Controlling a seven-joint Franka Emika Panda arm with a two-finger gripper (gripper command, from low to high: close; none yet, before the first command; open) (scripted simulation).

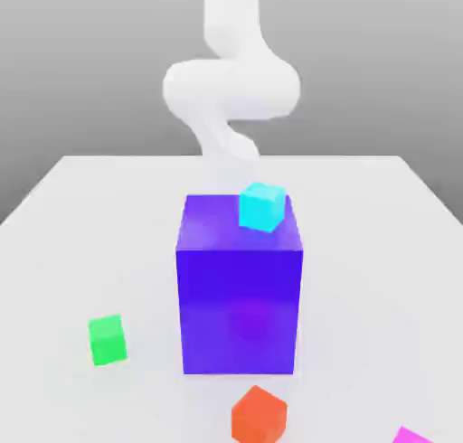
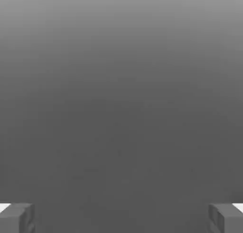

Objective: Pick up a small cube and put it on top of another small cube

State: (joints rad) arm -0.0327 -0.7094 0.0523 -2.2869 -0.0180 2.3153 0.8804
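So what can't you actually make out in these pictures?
- Pink cube: exterior view, cut off by the bottom edge; just a corner shows.
- Orange cube: exterior view, its base clipped by the bottom edge.
- Tool: hand view, open, just two fingertips at the corners, over blank grey.

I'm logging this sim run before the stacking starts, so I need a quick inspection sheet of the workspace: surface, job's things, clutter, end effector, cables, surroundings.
Surface: flat white table, evenly lit.
Job's things: small magenta-pink cube at the exterior view's lower right edge, partly cut off; small orange-red cube near the front, standing alone on the table, apart from the magenta one.
Clutter: big purple-blue block mid-table with a small cyan cube on its top; small green cube at the exterior view's left.
End effector: fingers wide apart, nothing between them.
Cables: nothing seen.
Surroundings: plain grey backdrop.
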